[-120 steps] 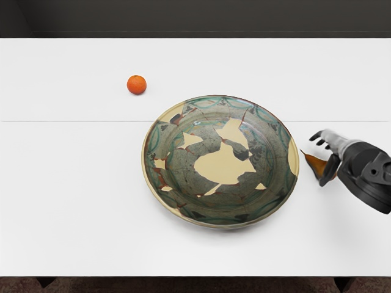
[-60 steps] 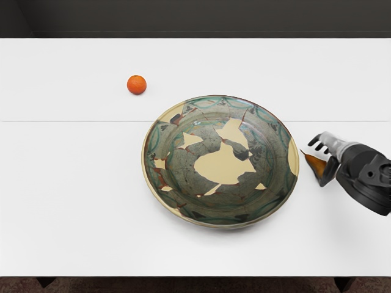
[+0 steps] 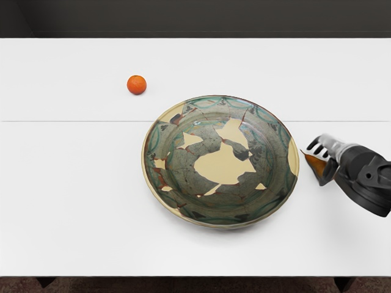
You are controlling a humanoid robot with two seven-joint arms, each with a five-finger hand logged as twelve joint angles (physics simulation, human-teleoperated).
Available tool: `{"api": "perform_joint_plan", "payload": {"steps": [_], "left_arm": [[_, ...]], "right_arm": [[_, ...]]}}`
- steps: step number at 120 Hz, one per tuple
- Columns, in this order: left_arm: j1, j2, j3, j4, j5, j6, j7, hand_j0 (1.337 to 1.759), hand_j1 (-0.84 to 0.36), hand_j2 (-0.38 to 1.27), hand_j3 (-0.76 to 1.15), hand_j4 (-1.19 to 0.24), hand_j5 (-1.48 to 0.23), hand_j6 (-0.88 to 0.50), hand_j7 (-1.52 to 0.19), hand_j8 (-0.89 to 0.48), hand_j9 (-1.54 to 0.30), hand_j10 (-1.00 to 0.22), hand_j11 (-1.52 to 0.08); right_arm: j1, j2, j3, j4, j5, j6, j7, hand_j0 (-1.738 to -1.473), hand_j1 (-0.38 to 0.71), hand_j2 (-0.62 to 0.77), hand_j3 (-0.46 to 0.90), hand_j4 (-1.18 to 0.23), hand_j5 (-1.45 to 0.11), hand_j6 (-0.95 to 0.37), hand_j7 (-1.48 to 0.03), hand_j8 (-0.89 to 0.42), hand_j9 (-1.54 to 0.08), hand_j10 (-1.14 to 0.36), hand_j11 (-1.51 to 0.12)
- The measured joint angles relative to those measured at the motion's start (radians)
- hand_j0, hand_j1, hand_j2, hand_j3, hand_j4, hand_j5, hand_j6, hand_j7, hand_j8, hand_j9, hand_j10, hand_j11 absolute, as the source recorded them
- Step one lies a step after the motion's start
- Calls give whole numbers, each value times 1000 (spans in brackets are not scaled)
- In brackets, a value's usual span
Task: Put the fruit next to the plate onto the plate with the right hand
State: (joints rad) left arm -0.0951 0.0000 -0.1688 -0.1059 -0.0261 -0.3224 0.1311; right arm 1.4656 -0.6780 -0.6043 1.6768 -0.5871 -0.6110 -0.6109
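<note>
Orange-brown fruit (image 3: 311,162) lies just right of the plate (image 3: 146,155), pointed end toward it, with my right hand (image 3: 328,157) at its other side (holding it or not, I cannot tell).

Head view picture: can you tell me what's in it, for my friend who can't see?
A robot's right hand, coming in from the right, curls around a brown fruit beside a big patterned plate on a white table. A small orange sits apart, up and left of the plate.

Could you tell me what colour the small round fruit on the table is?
The round fruit is orange, best seen in the head view.
</note>
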Motion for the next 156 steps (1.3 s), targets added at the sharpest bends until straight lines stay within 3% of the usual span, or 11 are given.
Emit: {"api": "perform_joint_plan", "payload": {"steps": [78,156], "left_arm": [[0,0,-1,0,0,-1,0,1658,348,0,0,-1,-1,-1,-1,-1,-1,-1,-1],[0,0,-2,0,0,0,0,1658,348,0,0,-1,-1,-1,-1,-1,-1,-1,-1]], "right_arm": [[10,8,-13,0,0,0,-1,-1657,125,-74,0,-410,-541,-413,-536,-411,-539,-411,-539],[13,22,-20,-2,-4,0,-1,-1653,136,-9,-1,-430,-604,-395,-619,-497,-602,-497,-601]]}}
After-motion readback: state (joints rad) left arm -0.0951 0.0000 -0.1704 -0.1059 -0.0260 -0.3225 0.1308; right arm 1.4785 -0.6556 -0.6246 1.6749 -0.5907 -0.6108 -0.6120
